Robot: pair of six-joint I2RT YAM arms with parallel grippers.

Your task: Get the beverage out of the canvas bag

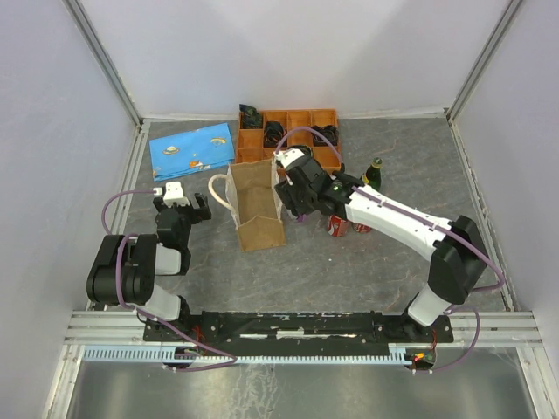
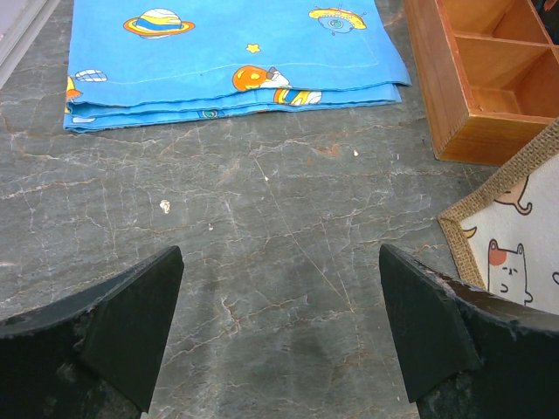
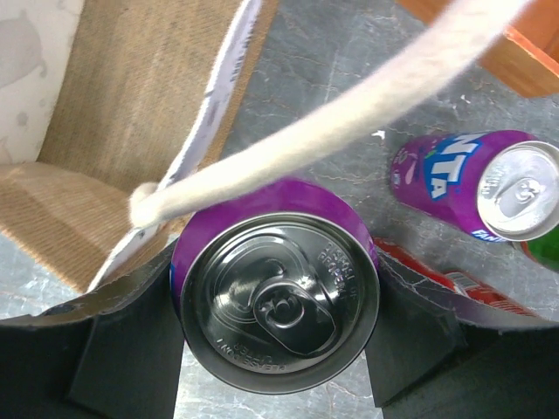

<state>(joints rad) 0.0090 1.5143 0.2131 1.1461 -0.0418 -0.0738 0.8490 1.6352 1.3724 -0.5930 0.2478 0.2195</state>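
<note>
Evidently the can (image 3: pixel 278 301), clamped in the right gripper (image 1: pixel 295 208), looks just outside the bag (image 1: pixel 258 214) but under its handle (image 3: pixel 349 118), so next comes drawing it clear of that loop and setting it down; the left gripper (image 2: pixel 279 327) hangs open, empty.

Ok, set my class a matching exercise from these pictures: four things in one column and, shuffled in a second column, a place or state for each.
Things
1. purple can beside the bag
2. blue cloth
3. left end effector
4. canvas bag

Places or states
A. open, holding nothing
B. lying folded at the far left
C. gripped by the right end effector
D. standing between the two arms, mouth open

Pairs: 1-C, 2-B, 3-A, 4-D
</note>
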